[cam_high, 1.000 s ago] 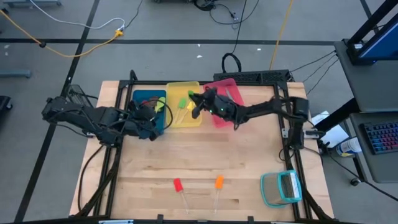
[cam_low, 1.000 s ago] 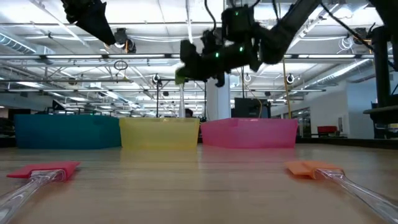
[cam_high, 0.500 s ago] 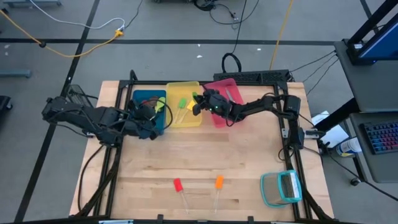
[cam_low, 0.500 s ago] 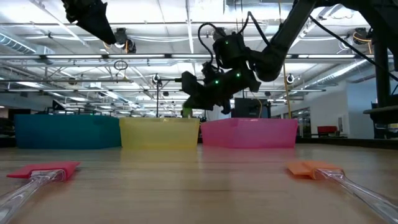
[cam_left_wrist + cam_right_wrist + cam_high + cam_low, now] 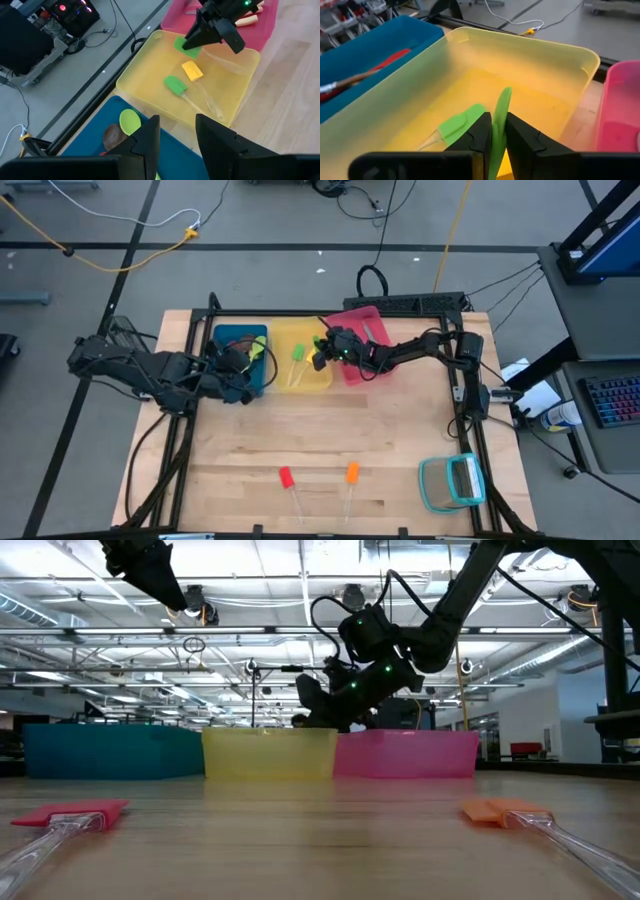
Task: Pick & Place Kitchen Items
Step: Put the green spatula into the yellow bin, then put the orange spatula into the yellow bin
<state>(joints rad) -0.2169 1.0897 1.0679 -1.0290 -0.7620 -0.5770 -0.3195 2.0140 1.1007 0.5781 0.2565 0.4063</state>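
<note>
My right gripper reaches into the yellow bin and is shut on a green-headed stick. On the bin's floor lie a yellow-headed stick and another green-headed stick. My left gripper hovers open over the blue bin with nothing between its fingers. That bin holds a green spoon and a brown spoon. A red-headed stick and an orange-headed stick lie flat on the table near its front edge. My right gripper pinches the stick's flat green head between its two fingers, the head standing on edge and sticking out past the fingertips. The fingers come slanting down from the table's right side. The head hangs inside the yellow bin; whether it touches the floor, I cannot tell.
A pink bin stands right of the yellow one, under the right arm. A teal-framed square object sits at the table's near right corner. Bare wood lies between the bins and the two sticks in front.
My right gripper has sunk with the green-headed stick from above the yellow bin to below its rim, tipping more steeply downward. The yellow bin has slid a little toward the table's near right.
</note>
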